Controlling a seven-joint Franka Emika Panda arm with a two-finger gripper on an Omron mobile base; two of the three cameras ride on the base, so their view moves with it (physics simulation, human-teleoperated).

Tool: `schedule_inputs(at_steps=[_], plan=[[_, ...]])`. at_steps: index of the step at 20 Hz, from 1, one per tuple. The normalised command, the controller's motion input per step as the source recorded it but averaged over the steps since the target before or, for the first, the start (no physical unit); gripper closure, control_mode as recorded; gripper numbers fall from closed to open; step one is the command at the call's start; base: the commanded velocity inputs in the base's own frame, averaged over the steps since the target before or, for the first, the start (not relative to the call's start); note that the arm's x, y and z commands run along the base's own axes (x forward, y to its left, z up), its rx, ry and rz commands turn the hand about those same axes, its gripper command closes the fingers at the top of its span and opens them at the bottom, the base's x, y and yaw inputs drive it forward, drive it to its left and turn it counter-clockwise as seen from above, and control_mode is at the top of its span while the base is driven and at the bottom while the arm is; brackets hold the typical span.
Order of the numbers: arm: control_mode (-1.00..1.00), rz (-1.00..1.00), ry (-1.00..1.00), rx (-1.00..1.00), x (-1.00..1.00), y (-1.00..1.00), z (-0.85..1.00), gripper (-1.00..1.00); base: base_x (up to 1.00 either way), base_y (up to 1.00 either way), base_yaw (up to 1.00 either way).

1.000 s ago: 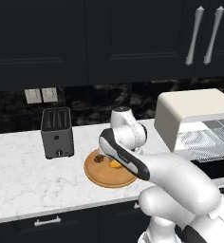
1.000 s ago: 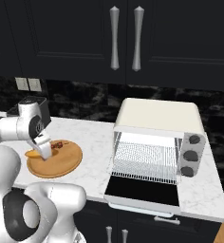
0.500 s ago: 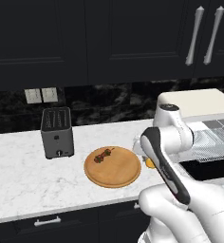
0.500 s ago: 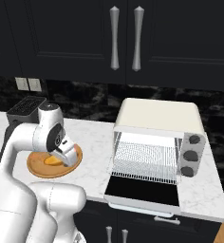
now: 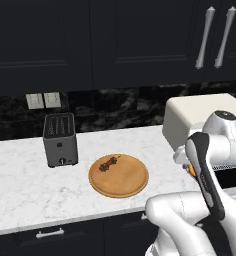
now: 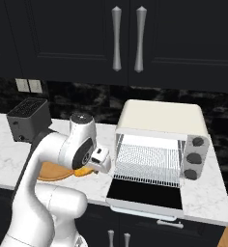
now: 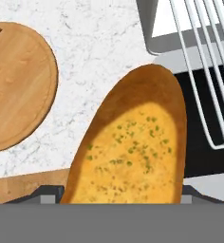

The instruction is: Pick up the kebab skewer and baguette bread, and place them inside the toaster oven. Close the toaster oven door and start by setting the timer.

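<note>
Gripper (image 6: pixel 89 166) held baguette bread (image 7: pixel 133 147) clamped lengthwise beside toaster oven (image 6: pixel 159 144); best kept level, cleared over dropped door, slid onto wire rack (image 6: pixel 147 164)

My baguette bread (image 7: pixel 133 147), a golden-orange oval slice flecked with green herbs and edged in brown crust, is held in the air just beside the toaster oven (image 6: pixel 159 120), at its open front. That cream-white rounded box has its dark glass toaster oven door (image 6: pixel 145 195) folded down flat and its wire rack showing inside. The kebab skewer (image 5: pixel 108 163), a thin stick of dark brown and reddish chunks, lies well apart from the toaster oven, off on its other side from the knobs.
</note>
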Motion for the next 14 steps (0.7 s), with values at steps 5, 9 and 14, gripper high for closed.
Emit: schedule_inputs(at_steps=[5, 9, 14], plan=[[-1.0, 0.2, -0.02, 0.0, 0.16, -0.82, 0.1, 1.0, 0.0, 0.0, 0.0], [-1.0, 0.03, 0.0, 0.0, 0.38, -0.63, 0.02, 1.0, 0.0, 0.0, 0.0], [-1.0, 0.06, -0.02, -0.04, 0.46, -0.3, 0.01, 1.0, 0.0, 0.0, 0.0]])
